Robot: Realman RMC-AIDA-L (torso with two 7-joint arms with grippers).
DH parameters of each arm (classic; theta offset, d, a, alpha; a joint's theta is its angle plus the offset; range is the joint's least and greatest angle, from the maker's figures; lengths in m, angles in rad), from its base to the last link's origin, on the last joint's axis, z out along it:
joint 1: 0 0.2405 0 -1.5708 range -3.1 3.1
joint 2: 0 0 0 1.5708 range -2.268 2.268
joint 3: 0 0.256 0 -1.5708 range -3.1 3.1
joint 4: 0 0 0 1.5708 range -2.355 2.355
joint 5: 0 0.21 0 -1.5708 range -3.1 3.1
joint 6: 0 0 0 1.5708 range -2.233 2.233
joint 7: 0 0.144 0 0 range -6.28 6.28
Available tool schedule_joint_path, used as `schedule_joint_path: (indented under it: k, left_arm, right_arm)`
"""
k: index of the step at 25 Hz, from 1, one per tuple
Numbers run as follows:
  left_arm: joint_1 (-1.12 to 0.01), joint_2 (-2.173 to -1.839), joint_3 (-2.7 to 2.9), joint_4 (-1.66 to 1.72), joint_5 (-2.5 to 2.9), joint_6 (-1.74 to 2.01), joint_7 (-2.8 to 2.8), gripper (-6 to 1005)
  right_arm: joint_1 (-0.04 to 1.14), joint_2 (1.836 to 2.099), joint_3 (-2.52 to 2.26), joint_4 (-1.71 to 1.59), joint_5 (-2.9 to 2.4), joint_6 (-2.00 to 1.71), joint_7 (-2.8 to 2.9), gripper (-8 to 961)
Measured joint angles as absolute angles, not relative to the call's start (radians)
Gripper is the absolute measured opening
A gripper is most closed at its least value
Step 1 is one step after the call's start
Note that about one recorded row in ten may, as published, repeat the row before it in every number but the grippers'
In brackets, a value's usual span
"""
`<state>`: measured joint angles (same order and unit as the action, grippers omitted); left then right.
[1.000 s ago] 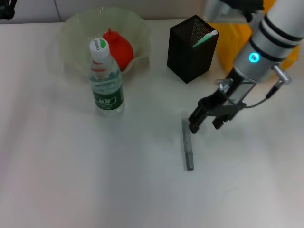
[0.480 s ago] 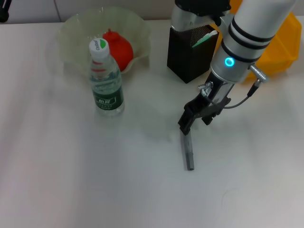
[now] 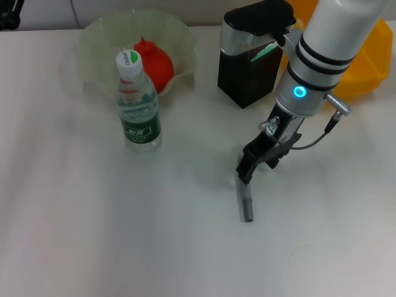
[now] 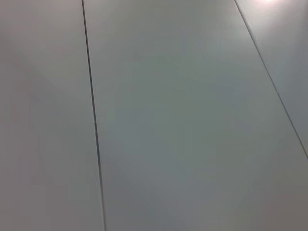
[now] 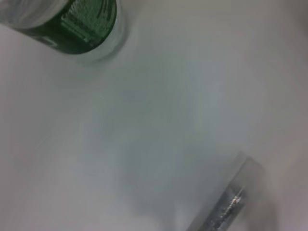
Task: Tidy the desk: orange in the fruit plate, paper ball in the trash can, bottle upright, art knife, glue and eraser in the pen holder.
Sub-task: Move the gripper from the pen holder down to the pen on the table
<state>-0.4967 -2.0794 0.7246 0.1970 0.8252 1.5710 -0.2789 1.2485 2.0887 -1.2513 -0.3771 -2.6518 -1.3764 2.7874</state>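
Note:
The grey art knife [image 3: 247,201] lies flat on the white desk, and the right wrist view shows it too [image 5: 226,204]. My right gripper [image 3: 255,166] hangs open just over its far end, one dark finger [image 3: 245,168] by the tip. The bottle [image 3: 138,102] stands upright, and its green label is close in the wrist view [image 5: 82,21]. The orange [image 3: 154,62] rests in the fruit plate [image 3: 93,37]. The pen holder [image 3: 244,71] holds a green-and-white stick [image 3: 266,49]. The trash can [image 3: 365,59] is behind my right arm. Paper ball and eraser are out of view.
My right arm reaches in from the back right, crossing in front of the pen holder and the yellow bin. The left wrist view shows only plain grey panels with thin seams. White desk surface spreads left and toward me from the knife.
My right gripper swung left from beside the knife to over its far end, then settled slightly lower there. The knife, bottle and orange stayed put.

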Motion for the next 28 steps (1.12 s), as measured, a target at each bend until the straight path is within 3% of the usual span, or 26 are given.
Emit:
schedule_joint_path:
  k: [28]
  left_arm:
    - [-0.504,-2.08,0.726,0.179,0.825,1.6,-0.273,619]
  right_arm:
    - [1.238,2.089,-1.277,-0.373,-2.614,-1.27,2.679,639]
